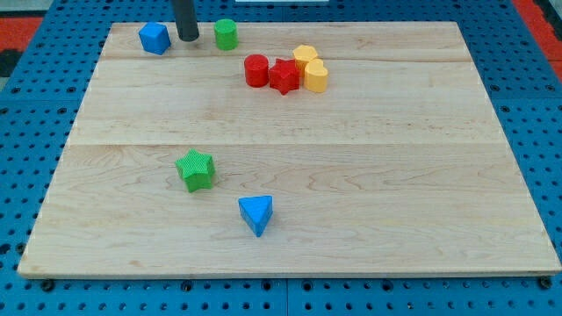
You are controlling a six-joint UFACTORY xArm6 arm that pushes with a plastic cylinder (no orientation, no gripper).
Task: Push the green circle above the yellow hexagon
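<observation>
The green circle [226, 33] stands near the view's top edge of the wooden board [351, 175], left of centre. The yellow hexagon [305, 57] sits to its right and a little lower, in a tight cluster with a yellow heart [316, 77], a red star [284, 76] and a red circle [255, 70]. My tip [188, 38] rests on the board just left of the green circle, with a small gap between them. A blue block [154, 38] lies just left of the tip.
A green star [195, 169] lies at the lower left of the board. A blue triangle [256, 214] lies below and right of it. A blue pegboard surface [536, 105] surrounds the board.
</observation>
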